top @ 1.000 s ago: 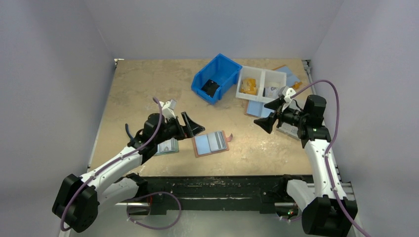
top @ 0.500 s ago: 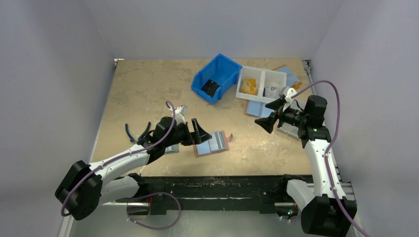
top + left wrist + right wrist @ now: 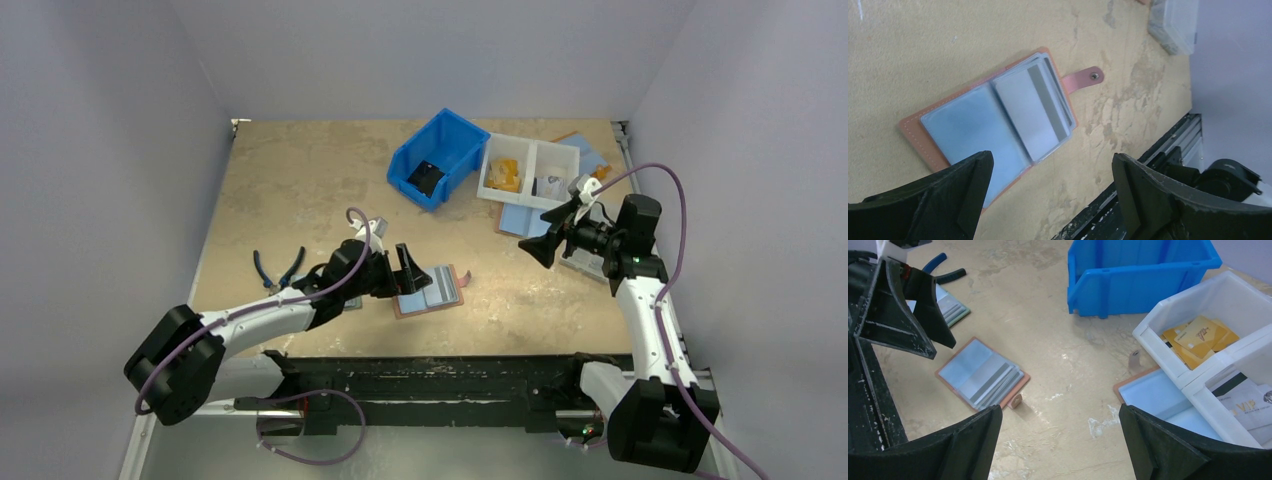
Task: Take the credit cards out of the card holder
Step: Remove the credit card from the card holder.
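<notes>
The card holder lies open and flat on the table near the front edge, salmon-brown with light-blue sleeves and its snap tab pointing right. A grey card with a dark stripe tops the stack in its right half. My left gripper hovers open just over the holder's left edge, with nothing between its fingers. My right gripper hangs open above the table to the right, well apart from the holder. A second, green-edged card holder lies left of the holder, partly under the left arm.
A blue bin and a white two-compartment tray with gold cards and white cards stand at the back. A larger blue-lined folder lies in front of the tray. Blue-handled pliers lie at the left.
My left arm has moved slightly right and lower, its gripper still near the card holder's left edge, uncovering more of the pliers. The right arm has barely moved. Both grippers stayed open.
</notes>
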`<action>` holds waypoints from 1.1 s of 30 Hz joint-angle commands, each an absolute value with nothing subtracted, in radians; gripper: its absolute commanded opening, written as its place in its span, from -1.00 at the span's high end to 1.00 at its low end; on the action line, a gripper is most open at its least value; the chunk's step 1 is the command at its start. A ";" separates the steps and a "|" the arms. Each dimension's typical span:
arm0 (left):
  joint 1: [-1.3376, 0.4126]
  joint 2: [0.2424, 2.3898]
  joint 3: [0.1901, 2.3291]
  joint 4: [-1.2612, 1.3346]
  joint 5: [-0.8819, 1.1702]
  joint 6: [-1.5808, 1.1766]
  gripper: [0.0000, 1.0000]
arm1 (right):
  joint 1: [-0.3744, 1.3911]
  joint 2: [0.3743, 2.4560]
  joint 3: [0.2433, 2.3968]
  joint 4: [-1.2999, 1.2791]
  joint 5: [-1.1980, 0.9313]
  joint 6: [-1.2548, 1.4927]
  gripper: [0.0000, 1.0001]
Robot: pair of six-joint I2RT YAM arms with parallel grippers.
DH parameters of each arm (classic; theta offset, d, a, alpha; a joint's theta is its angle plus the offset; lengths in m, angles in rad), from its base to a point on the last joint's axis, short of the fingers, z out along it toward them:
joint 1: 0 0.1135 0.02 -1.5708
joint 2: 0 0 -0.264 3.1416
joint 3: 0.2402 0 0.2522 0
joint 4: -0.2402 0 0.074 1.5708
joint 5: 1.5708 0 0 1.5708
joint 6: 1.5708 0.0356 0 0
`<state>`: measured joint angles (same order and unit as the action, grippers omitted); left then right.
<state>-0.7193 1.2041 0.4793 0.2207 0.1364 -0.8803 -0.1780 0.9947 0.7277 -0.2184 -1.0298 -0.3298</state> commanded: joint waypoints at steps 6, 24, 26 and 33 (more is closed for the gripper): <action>-0.801 1.345 0.653 0.061 0.003 -0.867 -0.92 | -0.202 1.002 0.709 -0.157 -1.011 -0.303 -0.98; -0.850 1.461 0.724 0.056 -0.032 -0.902 -0.57 | -0.207 0.997 0.697 -0.142 -1.005 -0.288 -0.98; -0.850 1.459 0.715 0.066 -0.036 -0.901 -0.51 | -0.207 0.996 0.699 -0.141 -1.006 -0.287 -0.98; -0.850 1.433 0.688 0.077 -0.061 -0.877 -0.48 | -0.207 0.994 0.699 -0.141 -1.002 -0.285 -0.98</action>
<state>-0.8459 1.4601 0.6949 0.0376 -0.0292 -0.8806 -0.2035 1.0084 0.7006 -0.1703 -1.0115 -0.2951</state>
